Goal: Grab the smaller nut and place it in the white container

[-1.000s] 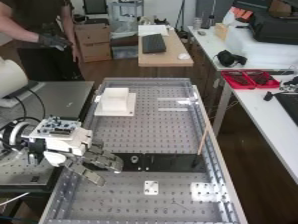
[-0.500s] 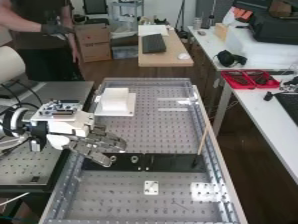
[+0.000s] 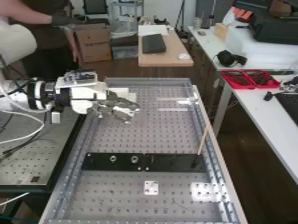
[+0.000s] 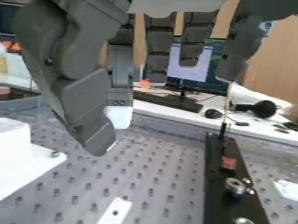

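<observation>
- At the white container now, the hand has swung up and away from the black bar.
- Larger nut and bearing stand on the bar.
- How open the hand is, and whether it grips anything, I cannot tell; nor where the smaller nut is.
- If it has the nut, lining up and releasing likely come next.
</observation>
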